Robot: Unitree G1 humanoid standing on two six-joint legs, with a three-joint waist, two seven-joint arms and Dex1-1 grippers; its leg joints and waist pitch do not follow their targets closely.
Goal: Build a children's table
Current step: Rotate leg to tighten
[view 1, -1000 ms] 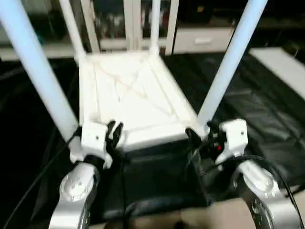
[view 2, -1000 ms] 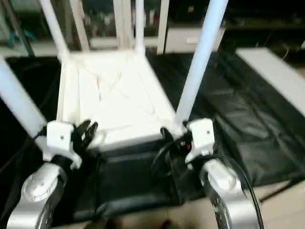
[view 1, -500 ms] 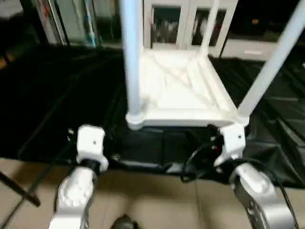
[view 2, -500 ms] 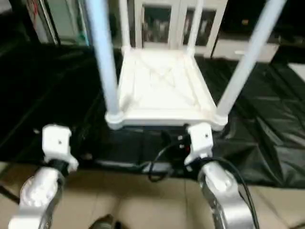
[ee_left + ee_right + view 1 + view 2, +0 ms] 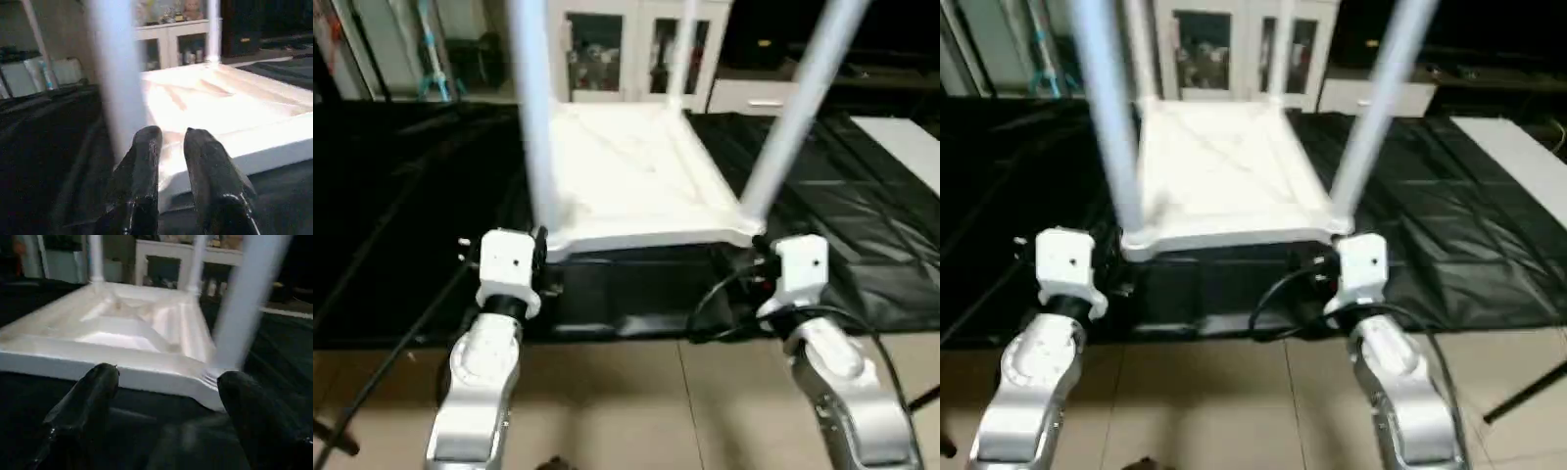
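The children's table lies upside down on a black mat, its white ribbed underside facing up. Two near legs stand in the front corner sockets, and far legs rise at the back. My left gripper is at the near left corner, beside that leg's base. In the left wrist view its fingers stand close together with a narrow gap and nothing between them. My right gripper is at the near right corner, wide open in front of the top's edge, holding nothing.
The black mat covers a raised work table under and around the children's table, with beige tiles in front of it. White glass-door cabinets stand behind. A white slab lies at the far right. A black cable runs from my left gripper along the left arm.
The camera has swung, so the whole picture has shifted. My left gripper now sits closer to the near left corner than half a second ago. Neither gripper's opening has changed.
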